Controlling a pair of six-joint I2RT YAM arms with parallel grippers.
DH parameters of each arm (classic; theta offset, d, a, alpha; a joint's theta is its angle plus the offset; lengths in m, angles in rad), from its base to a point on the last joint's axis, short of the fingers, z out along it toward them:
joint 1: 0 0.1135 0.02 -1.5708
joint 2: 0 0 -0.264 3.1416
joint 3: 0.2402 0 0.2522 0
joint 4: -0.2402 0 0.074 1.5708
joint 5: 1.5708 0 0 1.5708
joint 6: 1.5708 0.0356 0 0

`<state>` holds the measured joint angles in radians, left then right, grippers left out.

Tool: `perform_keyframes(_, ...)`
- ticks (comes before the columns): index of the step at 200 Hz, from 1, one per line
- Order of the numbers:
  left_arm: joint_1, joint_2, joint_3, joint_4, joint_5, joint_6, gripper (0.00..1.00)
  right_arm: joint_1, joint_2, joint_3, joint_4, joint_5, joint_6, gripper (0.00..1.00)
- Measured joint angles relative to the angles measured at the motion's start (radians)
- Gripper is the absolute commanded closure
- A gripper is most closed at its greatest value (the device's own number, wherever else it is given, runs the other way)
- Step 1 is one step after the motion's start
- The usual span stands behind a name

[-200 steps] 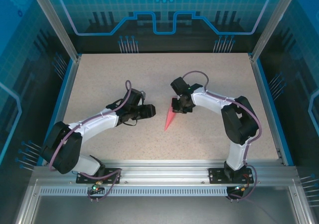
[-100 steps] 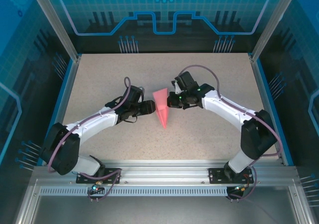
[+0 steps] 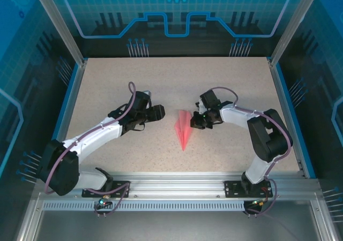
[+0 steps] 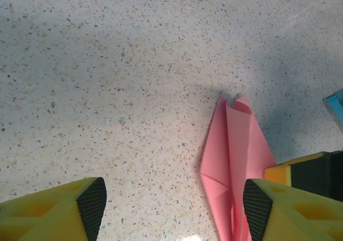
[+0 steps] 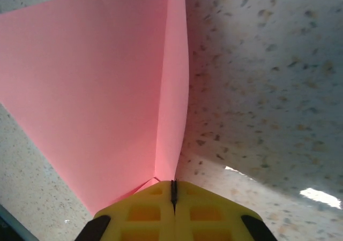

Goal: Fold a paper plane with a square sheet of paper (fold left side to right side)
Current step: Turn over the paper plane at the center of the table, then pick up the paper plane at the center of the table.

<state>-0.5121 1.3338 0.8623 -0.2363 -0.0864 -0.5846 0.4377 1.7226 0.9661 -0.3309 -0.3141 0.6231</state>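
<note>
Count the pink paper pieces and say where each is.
1. The paper plane lies between the left gripper and right gripper, nose toward the near edge, pinched in the right one's shut jaws. No other seems hidden.

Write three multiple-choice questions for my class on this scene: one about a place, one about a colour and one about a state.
1. Where does the paper plane lie?
A. On the table, between the left end effector and the right end effector
B. In the far left corner
C. On the rail by the arm bases

2. What colour is the paper plane?
A. Blue
B. White
C. Pink

3. What state is the right end effector in?
A. Wide open above bare table
B. Shut on the paper plane
C. Shut on nothing

Answers:
1 A, as the top view shows it mid-table with one arm on each side.
2 C, as it is pink in every view.
3 B, as its wrist view shows the fingers closed with the paper's edge between them.
</note>
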Motion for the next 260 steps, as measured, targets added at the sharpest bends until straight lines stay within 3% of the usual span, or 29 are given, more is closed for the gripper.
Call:
perform_keyframes(33, 0.001, -0.005, 0.000, -0.008, -0.007, 0.000, 0.26, -0.021, -0.001, 0.000, -0.008, 0.028, -0.031, 0.97)
perform_keyframes(88, 0.001, -0.005, 0.000, -0.014, -0.008, 0.001, 0.20, -0.020, -0.023, 0.039, -0.116, 0.118, -0.079, 0.64)
perform_keyframes(127, 0.009, -0.009, 0.000, -0.014, -0.008, 0.009, 0.15, 0.031, -0.124, 0.118, -0.230, 0.204, -0.090, 0.53)
perform_keyframes(179, 0.019, -0.021, 0.000, -0.013, -0.015, 0.008, 0.12, 0.145, -0.102, 0.143, -0.271, 0.201, -0.028, 0.53)
perform_keyframes(217, 0.019, -0.023, 0.000, -0.014, -0.015, 0.008, 0.11, 0.162, -0.012, 0.149, -0.289, 0.199, 0.002, 0.54)
perform_keyframes(260, 0.022, -0.040, 0.000, -0.014, -0.015, 0.008, 0.11, 0.166, 0.042, 0.169, -0.299, 0.183, 0.015, 0.62)
